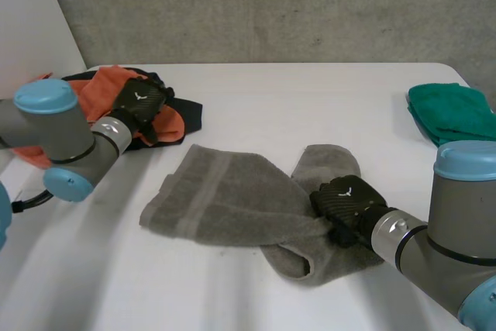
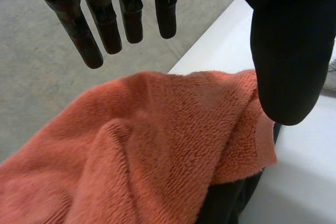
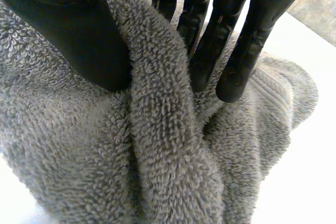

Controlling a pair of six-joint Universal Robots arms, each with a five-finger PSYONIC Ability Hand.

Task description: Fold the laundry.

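On the white desk (image 1: 310,106), four cloth items and two hands are sitting as follows.

1. Grey towel (image 1: 225,199): lying at the middle of the desk, toward the near edge. Its left part is lying flat, with a woven band running across it. Its right part is bunching up into thick rolled folds.

2. Right hand (image 1: 345,201): resting on the bunched right part of the grey towel. Seen from its own wrist, the thumb (image 3: 79,30) is pressing on one side of a raised ridge of pile and the fingers (image 3: 231,51) are pressing on the other side. The hand is pinching that fold between them.

3. Orange towel (image 1: 105,83): lying crumpled at the far left corner of the desk, with part of it reaching past the desk's edge.

4. Black garment (image 1: 190,118): lying under and just beside the orange towel, touching it, and poking out toward the grey towel.

5. Left hand (image 1: 142,102): hanging over the orange towel. Its fingers (image 2: 105,24) are reaching out straight, well apart from the thumb, and holding nothing. I cannot tell whether the hand is touching the cloth.

6. Green cloth (image 1: 453,110): lying folded at the far right edge of the desk, well apart from the grey towel.
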